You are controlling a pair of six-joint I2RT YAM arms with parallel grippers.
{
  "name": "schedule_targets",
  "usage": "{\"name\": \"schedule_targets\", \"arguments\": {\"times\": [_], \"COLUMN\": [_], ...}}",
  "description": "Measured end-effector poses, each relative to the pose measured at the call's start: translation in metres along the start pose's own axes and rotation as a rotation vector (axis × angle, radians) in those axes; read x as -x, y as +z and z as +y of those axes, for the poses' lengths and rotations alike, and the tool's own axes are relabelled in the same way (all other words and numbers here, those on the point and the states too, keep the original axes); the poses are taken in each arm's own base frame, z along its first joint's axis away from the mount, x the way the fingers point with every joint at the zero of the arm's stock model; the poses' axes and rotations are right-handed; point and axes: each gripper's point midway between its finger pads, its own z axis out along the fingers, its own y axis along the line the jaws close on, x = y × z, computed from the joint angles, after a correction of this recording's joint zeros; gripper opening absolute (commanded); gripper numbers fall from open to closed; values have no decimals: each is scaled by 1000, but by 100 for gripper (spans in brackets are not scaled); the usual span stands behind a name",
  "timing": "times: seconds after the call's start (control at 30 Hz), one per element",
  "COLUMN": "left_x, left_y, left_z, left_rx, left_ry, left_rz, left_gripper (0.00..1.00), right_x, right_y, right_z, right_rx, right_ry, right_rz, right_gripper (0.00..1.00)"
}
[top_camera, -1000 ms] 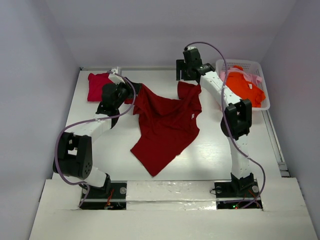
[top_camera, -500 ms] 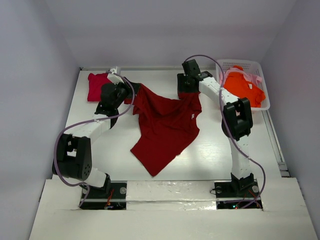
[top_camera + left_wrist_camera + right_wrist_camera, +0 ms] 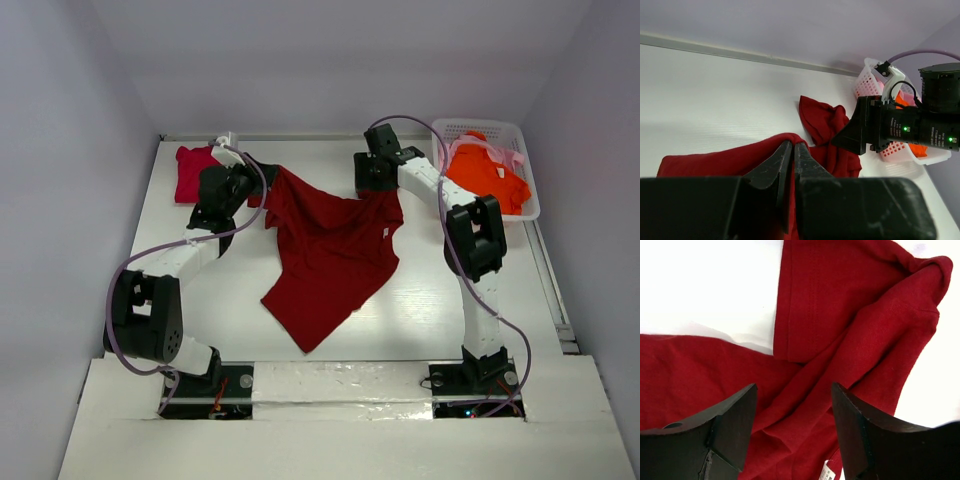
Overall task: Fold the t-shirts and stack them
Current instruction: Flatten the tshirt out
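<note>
Right tool (image 3: 794, 390) lower, over dark red t-shirt (image 3: 330, 250)

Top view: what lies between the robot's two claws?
The dark red shirt: its upper edge runs from the shut left gripper across to the open right gripper. The top view shows it.

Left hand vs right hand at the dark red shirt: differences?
Left hand is shut, pinching an edge of the large dark red cloth t-shirt; right hand is open and holds nothing. Left hand sits at the shirt's far-left corner, right hand over its bunched far-right sleeve. Both are at the same shirt.
</note>
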Motion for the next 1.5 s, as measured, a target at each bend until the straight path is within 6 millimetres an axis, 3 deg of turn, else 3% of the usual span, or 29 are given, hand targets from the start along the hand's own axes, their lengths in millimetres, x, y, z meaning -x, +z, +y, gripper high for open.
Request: {"name": "schedule_targets", "arguments": {"times": [0.37,0.53,0.57,0.67,0.7,0.83,0.97,1.23,1.4,1.5], "left_x": [4,7,7,9,10,12,12,15,15,14], "left_y": [-1,-2,-2,-2,-3,-3,-3,-3,-3,-3], "left_z": [6,10,11,13,13,15,13,6,3,4], "left_rx": [11,18,19,20,22,25,15,-17,-26,-23], "left_ry": [-1,0,0,4,-1,-12,-15,-31,-39,-40], "left_rz": [-7,-13,-14,-18,-21,-24,-26,-30,-31,-28], "left_gripper": [0,13,19,64,99,99,99,99,99,99], "right_x": [0,0,0,-3,-4,-11,-17,-15,-25,-55], "right_y": [0,0,0,1,2,1,-12,-70,-105,-117], "right_z": [0,0,0,-1,-1,-1,2,22,67,101], "right_rx": [0,0,0,-2,-2,4,38,166,286,379], "right_ry": [-2,-2,-2,-3,-3,-4,-2,6,-32,-67], "right_rz": [0,0,1,6,8,20,26,-30,-60,-20], "right_gripper": [68,68,68,69,70,69,69,68,68,68]}}
